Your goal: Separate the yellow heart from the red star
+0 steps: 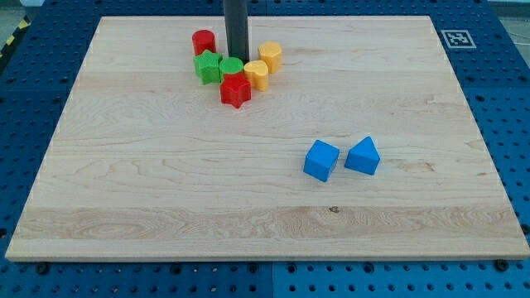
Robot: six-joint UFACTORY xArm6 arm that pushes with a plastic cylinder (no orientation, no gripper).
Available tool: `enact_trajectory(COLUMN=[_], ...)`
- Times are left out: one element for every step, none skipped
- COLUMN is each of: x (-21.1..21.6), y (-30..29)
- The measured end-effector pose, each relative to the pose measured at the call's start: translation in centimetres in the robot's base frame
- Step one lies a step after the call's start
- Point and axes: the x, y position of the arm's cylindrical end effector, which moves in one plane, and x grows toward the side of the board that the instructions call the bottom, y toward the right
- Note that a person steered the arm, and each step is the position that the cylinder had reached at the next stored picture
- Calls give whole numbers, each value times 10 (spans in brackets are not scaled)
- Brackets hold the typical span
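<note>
Camera view: yellow heart touching red star just below my tip, no pincer visible, separation not yet done.

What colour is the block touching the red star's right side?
Yellow, the yellow heart, beside the red star; camera view.

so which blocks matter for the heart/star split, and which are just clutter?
In play: yellow heart, red star, my tip just above the cluster.

Clutter: yellow hexagon, red cylinder, two green blocks, blue cube, blue wedge.
</note>
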Motion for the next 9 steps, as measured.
enact_trajectory(x=[18, 36, 56, 66, 66, 59, 39, 31, 30], y=[0, 0, 0, 0, 5, 40, 73, 82, 77])
